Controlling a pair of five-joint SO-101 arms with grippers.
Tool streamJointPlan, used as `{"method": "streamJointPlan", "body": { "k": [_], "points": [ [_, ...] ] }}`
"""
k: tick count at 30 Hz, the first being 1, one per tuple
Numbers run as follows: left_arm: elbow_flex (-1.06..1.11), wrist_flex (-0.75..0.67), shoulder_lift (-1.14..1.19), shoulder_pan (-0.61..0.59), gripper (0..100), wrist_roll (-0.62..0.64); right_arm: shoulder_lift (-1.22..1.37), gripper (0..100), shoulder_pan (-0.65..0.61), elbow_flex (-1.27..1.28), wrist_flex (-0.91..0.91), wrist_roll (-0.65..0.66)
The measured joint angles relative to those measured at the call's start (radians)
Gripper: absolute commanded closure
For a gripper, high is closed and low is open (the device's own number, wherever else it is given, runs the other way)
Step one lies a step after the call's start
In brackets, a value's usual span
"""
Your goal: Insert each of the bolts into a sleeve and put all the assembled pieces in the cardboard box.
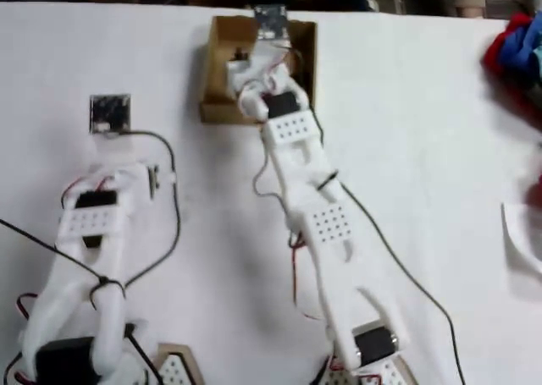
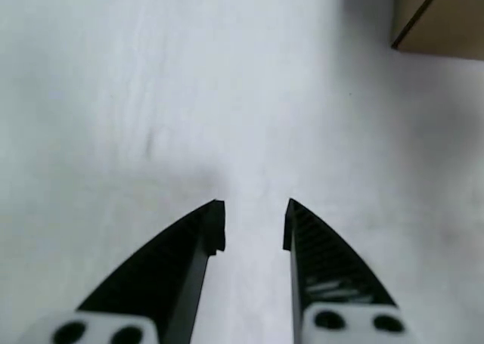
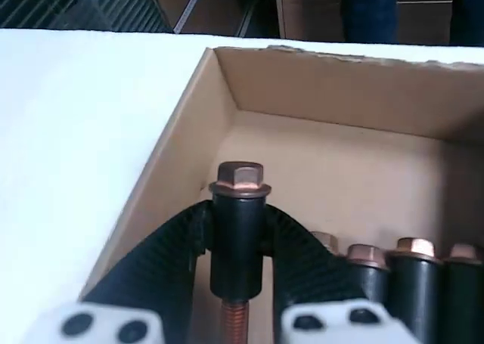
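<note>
Clamped in the right gripper (image 3: pixel 236 217) over the cardboard box (image 3: pixel 340 87), the sleeved bolt (image 3: pixel 236 246) is best lowered beside the assembled pieces (image 3: pixel 412 280) before being released; the left gripper (image 2: pixel 253 223) is held parted.

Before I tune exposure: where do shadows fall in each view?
High view: the cardboard box is dim inside under the right gripper. Left wrist view: a soft shadow on the table ahead of the left gripper. Right wrist view: no hard shadow on the sleeved bolt.
</note>
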Motion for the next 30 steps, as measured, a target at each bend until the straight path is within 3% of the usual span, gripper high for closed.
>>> {"method": "streamJointPlan", "body": {
  "k": [19,25,30],
  "points": [
    [0.003,0.0,0.0,0.0,85,0.0,0.087,97.1,-0.012,-0.011,-0.035,0.008],
    [0.003,0.0,0.0,0.0,85,0.0,0.087,82.8,-0.014,-0.011,-0.037,0.008],
    [0.018,0.0,0.0,0.002,85,0.0,0.087,87.9,-0.014,-0.035,-0.037,0.008]
  ]
}}
